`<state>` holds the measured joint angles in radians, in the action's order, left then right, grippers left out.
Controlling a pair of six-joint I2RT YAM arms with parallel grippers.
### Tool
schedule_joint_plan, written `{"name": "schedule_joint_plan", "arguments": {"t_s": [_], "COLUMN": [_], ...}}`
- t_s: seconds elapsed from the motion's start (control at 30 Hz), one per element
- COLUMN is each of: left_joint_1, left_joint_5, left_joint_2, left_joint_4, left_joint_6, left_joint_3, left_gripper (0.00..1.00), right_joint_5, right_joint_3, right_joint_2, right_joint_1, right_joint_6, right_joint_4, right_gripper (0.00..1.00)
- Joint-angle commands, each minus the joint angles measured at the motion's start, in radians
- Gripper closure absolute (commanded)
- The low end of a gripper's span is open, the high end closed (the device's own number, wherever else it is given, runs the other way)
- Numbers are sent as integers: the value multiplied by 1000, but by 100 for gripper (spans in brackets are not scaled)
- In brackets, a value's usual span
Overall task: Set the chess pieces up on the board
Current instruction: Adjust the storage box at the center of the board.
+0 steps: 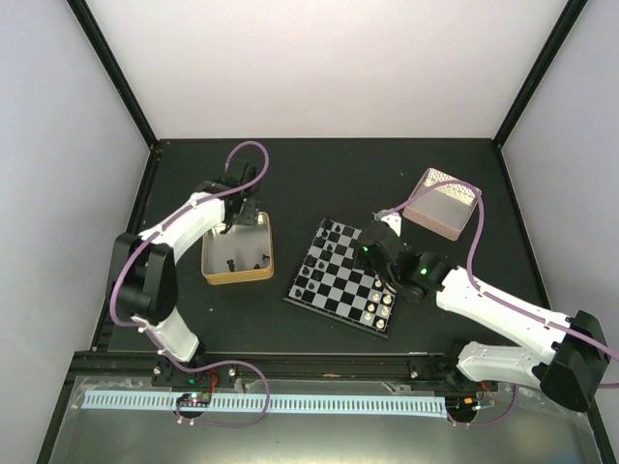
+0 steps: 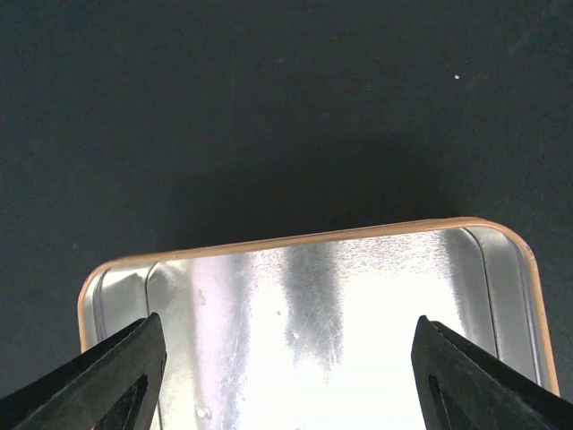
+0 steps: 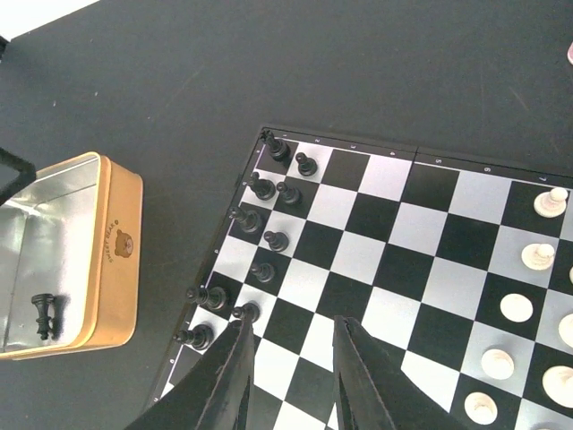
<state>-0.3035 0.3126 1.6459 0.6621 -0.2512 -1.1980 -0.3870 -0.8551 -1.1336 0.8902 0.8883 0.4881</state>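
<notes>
The board (image 3: 376, 260) is lying tilted in the right wrist view, filling the centre and right of the frame. It is flat and glossy, with black and silvery squares inside a thin dark rim. Tiny black pieces (image 3: 276, 240) are standing in two uneven columns down its left edge, each smaller than its square. Cream pieces (image 3: 537, 257) are sitting along the right edge. The middle squares are lying bare.

In the top view the board (image 1: 340, 276) is resting at the centre of the matte black table (image 1: 387, 174), with open table on every side of it. A tin (image 1: 237, 256) is sitting to its left, well apart. A pink box (image 1: 441, 203) is sitting at the upper right, near the board's far corner.

The tin (image 3: 116, 251) is rounded at its corners, with gold outer walls and a shiny scratched metal inside. One black piece is lying on its floor at the left of the right wrist frame.

The right gripper (image 3: 291, 376) is hanging over the board's lower left squares, fingers a little apart and gripping nothing, with a black piece just beside the left fingertip. The left gripper (image 2: 286, 376) is hovering over the tin, its dark fingers spread wide and holding nothing.
</notes>
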Motion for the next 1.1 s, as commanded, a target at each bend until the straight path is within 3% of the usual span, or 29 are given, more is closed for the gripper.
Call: {"name": "schedule_joint_plan", "arguments": {"t_s": [0.0, 0.23, 0.6, 0.77, 0.93, 1.07], "left_joint_1": [-16, -20, -21, -20, -20, -16], "left_joint_5": [-4, 62, 94, 84, 63, 66], "left_joint_2": [76, 250, 354, 394, 388, 394], "left_joint_4": [117, 251, 189, 190, 182, 183], "left_joint_6": [99, 223, 386, 417, 430, 430], "left_joint_3": [-110, -255, -319, -337, -334, -337], "left_gripper": [23, 24, 24, 34, 36, 55], "right_joint_5": [15, 50, 48, 36, 37, 45], "right_joint_3": [-35, -38, -26, -26, -28, -32], "right_joint_2": [-13, -14, 0, 3, -4, -9], "right_joint_1": [-6, -7, -5, -5, -5, -5], "right_joint_6": [-6, -4, 6, 9, 12, 14], "right_joint_4": [9, 2, 1, 10, 8, 7], "right_gripper": [73, 73, 74, 74, 74, 74]}}
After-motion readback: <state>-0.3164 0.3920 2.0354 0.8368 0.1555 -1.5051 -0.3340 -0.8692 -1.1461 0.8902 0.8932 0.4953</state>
